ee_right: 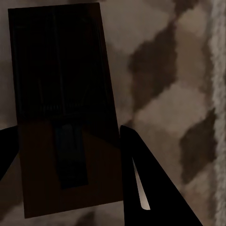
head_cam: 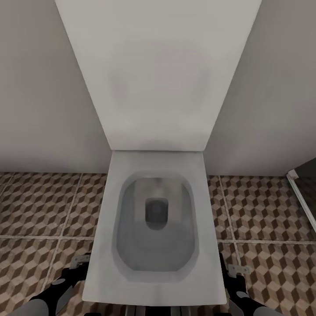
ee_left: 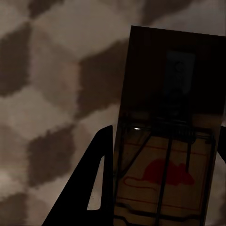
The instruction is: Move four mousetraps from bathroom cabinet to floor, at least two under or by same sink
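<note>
Here both grippers (head_cam: 77,263) (head_cam: 235,268) clamp mousetraps (ee_left: 165,141) (ee_right: 63,113) beside a white toilet (head_cam: 156,228).

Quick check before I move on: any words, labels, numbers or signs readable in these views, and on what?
No readable text anywhere.
Mousetrap between the left hand's fingers: a red mouse picture with a red outline, no words.
Mousetrap between the right hand's fingers: too dark to make out any mark.
Toilet and floor: no lettering.
</note>
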Motion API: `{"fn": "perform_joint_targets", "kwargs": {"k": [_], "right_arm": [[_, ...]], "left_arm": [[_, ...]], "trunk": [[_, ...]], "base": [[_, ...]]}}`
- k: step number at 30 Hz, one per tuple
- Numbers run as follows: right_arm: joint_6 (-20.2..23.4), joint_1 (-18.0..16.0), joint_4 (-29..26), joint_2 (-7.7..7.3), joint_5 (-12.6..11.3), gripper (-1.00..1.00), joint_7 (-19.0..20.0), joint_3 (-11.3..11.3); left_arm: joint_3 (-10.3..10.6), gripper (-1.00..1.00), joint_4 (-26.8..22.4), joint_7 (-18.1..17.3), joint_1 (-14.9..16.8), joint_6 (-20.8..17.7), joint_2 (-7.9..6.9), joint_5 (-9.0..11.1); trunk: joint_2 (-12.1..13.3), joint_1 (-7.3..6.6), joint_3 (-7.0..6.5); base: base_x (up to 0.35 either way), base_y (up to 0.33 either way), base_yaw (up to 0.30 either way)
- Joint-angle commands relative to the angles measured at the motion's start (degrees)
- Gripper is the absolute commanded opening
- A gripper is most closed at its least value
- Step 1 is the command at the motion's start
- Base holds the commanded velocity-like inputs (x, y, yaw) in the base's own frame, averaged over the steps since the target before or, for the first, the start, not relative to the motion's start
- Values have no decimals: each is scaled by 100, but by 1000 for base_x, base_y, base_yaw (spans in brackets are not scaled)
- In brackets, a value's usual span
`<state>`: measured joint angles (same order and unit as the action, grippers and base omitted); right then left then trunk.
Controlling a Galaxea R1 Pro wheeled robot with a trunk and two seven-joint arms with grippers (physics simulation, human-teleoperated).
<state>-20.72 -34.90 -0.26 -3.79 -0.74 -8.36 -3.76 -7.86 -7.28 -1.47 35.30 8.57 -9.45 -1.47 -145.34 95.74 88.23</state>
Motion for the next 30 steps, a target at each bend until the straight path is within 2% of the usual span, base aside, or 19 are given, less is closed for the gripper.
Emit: {"fn": "perform_joint_targets", "kwargs": {"k": [1, 30], "right_arm": [[33, 1, 26, 1, -41, -100, 11, 66], [27, 1, 26, -35, -49, -100, 10, 50]], "left_arm": [[-31, -100, 7, 15, 4, 17, -2, -29], [-41, -100, 7, 15, 4, 22, 6, -29]], "trunk": [[-1, 0, 4], [-1, 0, 4]], "base": [[0, 0, 0], [0, 0, 0]]}}
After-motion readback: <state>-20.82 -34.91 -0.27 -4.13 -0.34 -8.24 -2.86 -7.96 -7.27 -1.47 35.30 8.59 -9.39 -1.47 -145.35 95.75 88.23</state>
